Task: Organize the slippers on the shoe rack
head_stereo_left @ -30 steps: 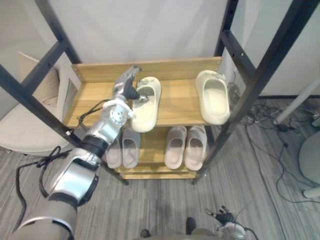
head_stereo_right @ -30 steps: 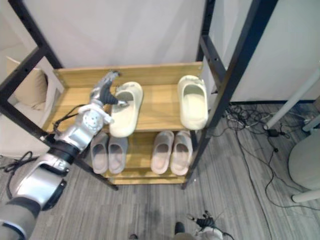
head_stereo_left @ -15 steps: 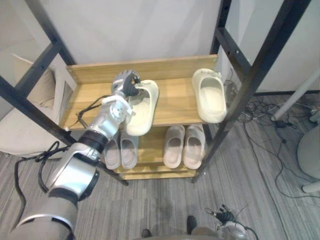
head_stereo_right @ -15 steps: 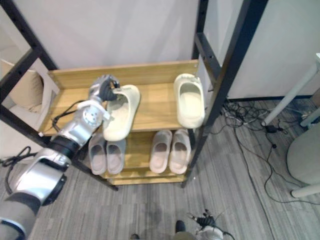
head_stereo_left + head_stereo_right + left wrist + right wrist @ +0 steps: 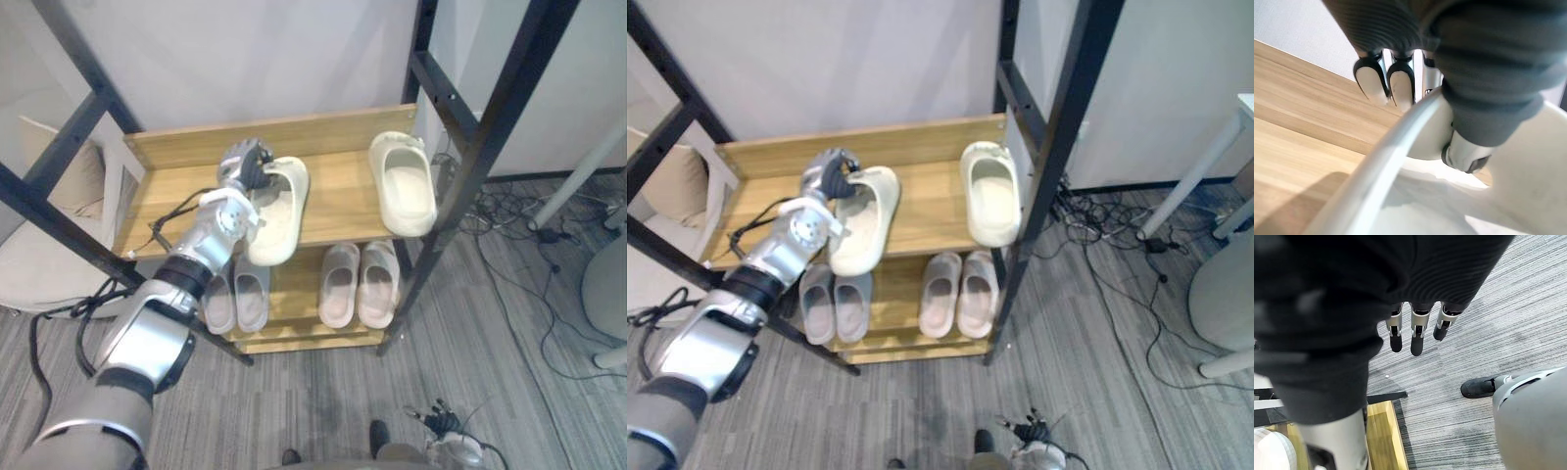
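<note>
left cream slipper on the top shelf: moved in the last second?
Yes, slightly. The left hand, curled on the left cream slipper, has drawn it forward. It overhangs the top shelf front edge more, judged against the unmoved right cream slipper.

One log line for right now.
left hand: shut on cream foam slipper | slipper: overhanging wooden upper shelf edge | right hand: open, above floor
</note>
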Controlling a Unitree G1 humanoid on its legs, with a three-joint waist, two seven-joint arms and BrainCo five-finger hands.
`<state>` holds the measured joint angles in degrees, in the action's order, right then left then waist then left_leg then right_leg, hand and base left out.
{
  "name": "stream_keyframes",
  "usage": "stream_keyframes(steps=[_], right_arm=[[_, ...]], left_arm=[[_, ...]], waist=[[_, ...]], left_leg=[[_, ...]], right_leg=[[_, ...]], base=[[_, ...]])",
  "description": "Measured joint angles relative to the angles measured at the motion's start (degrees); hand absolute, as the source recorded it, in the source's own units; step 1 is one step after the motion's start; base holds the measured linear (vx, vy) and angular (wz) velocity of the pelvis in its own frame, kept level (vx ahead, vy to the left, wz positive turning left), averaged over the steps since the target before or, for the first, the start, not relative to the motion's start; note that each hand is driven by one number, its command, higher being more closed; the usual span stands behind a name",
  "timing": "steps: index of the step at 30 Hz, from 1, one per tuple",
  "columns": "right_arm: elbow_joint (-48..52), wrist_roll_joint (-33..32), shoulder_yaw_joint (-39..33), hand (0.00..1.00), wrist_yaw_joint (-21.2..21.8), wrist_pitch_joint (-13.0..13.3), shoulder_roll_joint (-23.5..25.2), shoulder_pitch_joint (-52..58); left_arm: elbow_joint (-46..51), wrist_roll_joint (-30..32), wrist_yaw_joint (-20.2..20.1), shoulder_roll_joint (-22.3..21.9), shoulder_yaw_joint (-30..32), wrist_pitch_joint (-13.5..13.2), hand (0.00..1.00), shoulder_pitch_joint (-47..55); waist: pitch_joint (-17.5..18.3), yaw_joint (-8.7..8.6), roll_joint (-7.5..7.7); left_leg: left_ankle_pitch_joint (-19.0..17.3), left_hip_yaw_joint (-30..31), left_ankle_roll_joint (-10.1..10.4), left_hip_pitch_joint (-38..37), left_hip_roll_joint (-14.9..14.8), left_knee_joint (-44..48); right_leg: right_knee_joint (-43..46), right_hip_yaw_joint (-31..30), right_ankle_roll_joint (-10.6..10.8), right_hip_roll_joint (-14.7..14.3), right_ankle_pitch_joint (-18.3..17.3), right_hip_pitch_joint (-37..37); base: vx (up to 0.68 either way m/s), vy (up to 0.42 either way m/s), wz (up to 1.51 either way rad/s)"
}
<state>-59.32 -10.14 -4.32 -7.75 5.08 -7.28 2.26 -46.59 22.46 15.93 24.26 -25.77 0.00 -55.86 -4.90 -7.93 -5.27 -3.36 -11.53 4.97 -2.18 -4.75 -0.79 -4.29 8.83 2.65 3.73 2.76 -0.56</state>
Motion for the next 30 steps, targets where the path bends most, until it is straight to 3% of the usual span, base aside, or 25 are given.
stream_keyframes(steps=[13, 25, 26, 30], right_arm=[[2.1, 0.0, -2.3, 0.00, -0.2, -0.1, 0.5, 0.1], [4.5, 0.1, -6.4, 0.00, -1.2, -0.5, 2.6, 0.6], [4.5, 0.1, -6.5, 0.00, -1.2, -0.5, 2.6, 0.6], [4.5, 0.1, -6.6, 0.00, -1.2, -0.5, 2.7, 0.7]], left_arm=[[-4.9, -0.1, 3.0, -5.6, 2.2, 1.7, 1.00, -5.1], [-5.3, -0.2, 5.3, -8.0, 4.1, 3.3, 1.00, -8.9], [-5.3, -0.2, 5.4, -8.3, 4.1, 3.3, 0.00, -8.9], [-5.3, -0.3, 6.4, -9.8, 4.6, 3.6, 0.00, -9.0]], waist=[[-0.9, -1.36, -1.12], [-1.6, -0.53, -1.04], [-1.7, -0.45, -0.98], [-1.7, -0.46, -0.95]], left_leg=[[-0.1, -3.7, 0.0, 0.4, 0.0, -0.2], [-0.6, -8.2, -0.7, 2.4, 0.1, 0.0], [-0.7, -8.2, -0.9, 2.4, 0.2, 0.0], [-1.0, -8.2, -1.5, 2.4, 0.8, 0.1]], right_leg=[[0.1, -3.4, 0.1, -0.1, 0.9, -2.1], [3.4, -8.2, 0.3, -0.3, 0.8, -7.9], [3.8, -8.3, 0.5, -0.1, 0.7, -8.2], [4.4, -8.3, 1.1, 0.6, 0.3, -8.4]], base=[[0.00, -0.002, -0.15], [-0.02, -0.007, -0.18], [-0.02, 0.037, -0.20], [0.00, 0.013, 0.02]])
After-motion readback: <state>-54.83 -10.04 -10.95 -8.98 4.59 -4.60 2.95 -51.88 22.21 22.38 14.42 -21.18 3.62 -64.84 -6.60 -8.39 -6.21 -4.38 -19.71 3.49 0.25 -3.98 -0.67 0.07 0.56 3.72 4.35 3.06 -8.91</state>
